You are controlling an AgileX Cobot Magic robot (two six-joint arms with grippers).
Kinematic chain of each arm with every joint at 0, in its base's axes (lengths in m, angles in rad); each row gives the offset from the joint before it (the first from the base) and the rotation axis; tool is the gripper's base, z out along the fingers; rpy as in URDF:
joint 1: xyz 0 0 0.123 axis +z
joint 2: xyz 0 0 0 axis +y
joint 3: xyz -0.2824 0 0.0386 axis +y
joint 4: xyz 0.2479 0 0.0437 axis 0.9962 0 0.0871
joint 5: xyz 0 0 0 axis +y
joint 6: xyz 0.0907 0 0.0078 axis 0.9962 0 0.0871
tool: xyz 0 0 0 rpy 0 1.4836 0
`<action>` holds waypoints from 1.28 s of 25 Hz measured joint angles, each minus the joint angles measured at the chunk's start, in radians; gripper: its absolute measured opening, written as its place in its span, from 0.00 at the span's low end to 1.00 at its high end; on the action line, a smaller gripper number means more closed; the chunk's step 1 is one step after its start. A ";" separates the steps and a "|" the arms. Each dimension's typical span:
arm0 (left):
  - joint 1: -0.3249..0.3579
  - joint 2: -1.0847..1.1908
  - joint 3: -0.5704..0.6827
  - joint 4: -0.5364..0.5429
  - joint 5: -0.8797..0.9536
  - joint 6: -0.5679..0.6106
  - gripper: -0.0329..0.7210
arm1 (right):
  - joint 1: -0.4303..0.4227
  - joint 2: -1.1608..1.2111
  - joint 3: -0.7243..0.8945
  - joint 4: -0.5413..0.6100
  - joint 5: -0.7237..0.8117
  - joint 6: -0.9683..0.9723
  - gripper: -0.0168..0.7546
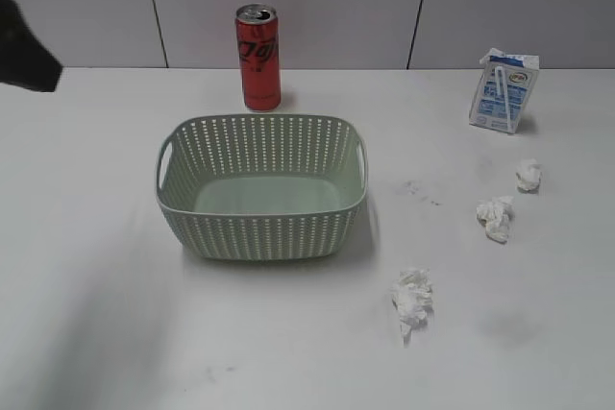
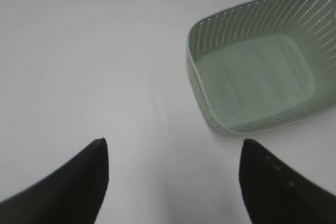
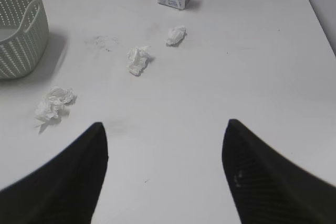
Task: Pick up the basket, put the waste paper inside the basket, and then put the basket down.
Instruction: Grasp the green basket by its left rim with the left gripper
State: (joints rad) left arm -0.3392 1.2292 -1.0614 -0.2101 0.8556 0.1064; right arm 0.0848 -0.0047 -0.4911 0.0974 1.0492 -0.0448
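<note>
The basket [image 1: 261, 189] is seen upright and empty on the tabletop [image 1: 96, 314], a can [image 1: 258, 57] just behind it. Three paper wads [image 1: 412, 298] [image 1: 496, 217] [image 1: 528, 175] are scattered to its right, near a carton [image 1: 504, 90]. Both end effectors, left [image 2: 173, 148] and right [image 3: 165, 129], are held wide open, nothing gripped.

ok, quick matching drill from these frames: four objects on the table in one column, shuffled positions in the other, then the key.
Things:
1. basket
2. red can
3. milk carton
4. nearest paper wad

Places (exterior view):
A. far right, near the wall
B. front, right of the basket
C. centre of the table, empty
D. directly behind the basket

Pairs: 1-C, 2-D, 3-A, 4-B
</note>
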 joint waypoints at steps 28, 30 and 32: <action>-0.125 0.916 -0.523 0.136 0.190 -0.408 0.55 | 0.000 0.000 0.000 0.000 -0.002 0.000 0.69; -0.125 0.917 -0.525 0.135 0.190 -0.409 0.37 | 0.000 0.000 0.000 0.000 -0.002 0.001 0.69; -0.125 0.917 -0.525 0.134 0.192 -0.409 0.22 | 0.000 0.000 0.000 0.000 -0.002 0.001 0.69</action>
State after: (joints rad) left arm -0.4640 2.1462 -1.5864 -0.0765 1.0481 -0.3030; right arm 0.0848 -0.0047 -0.4911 0.0974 1.0474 -0.0436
